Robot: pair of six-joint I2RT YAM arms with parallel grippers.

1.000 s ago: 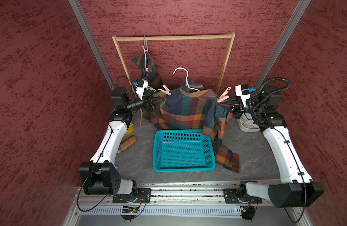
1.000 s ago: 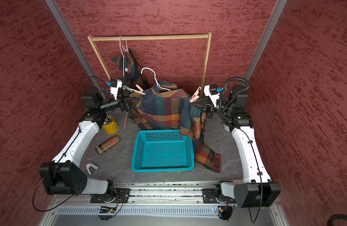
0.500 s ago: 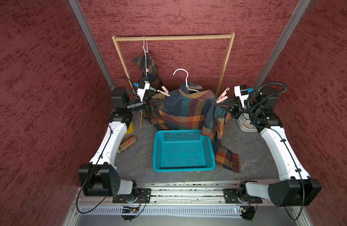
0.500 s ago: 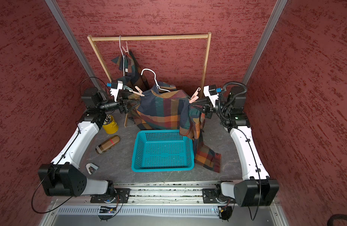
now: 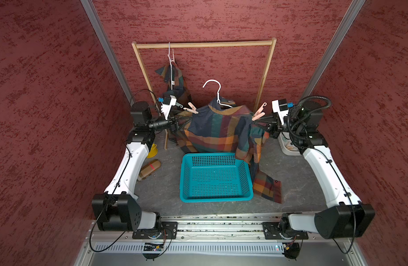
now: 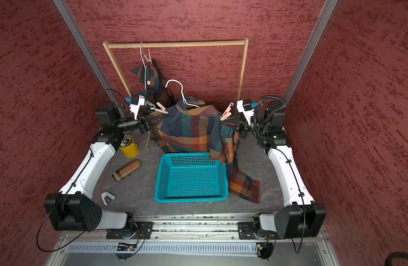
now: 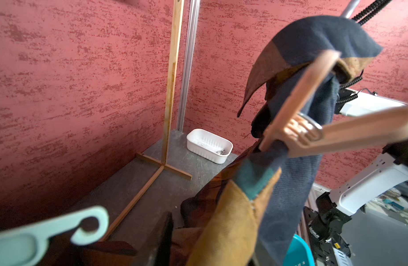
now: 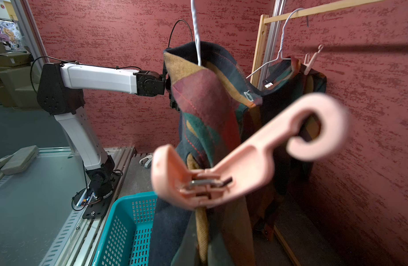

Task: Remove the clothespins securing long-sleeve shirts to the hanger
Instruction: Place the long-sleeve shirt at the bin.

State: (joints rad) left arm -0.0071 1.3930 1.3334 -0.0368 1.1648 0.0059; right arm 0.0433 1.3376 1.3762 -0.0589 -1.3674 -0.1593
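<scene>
Clothespins (image 5: 191, 108) clamp both shoulders of the front long-sleeve shirt (image 5: 218, 129), which sits on a white hanger (image 5: 218, 92) just behind the teal basket (image 5: 215, 199).
Above the basket's back-left corner, the left gripper (image 5: 188, 119) reaches the shirt's shoulder right under a peach clothespin (image 6: 161, 108), with a mint clothespin (image 7: 44, 232) beside it; its jaws are partly open; whether they are moving cannot be told. Above the back-right corner, the right gripper (image 5: 254, 121) is closed tight at the other shoulder, at the foot of a pink hooked clothespin (image 8: 244, 161); what it pinches cannot be made out. One sleeve drapes down the basket's right side onto the table (image 5: 297, 184). Farther behind the basket, a second shirt (image 5: 177, 80) hangs from the wooden rack (image 5: 205, 44), with one more pink clothespin (image 5: 172, 57) at its hanger.
</scene>
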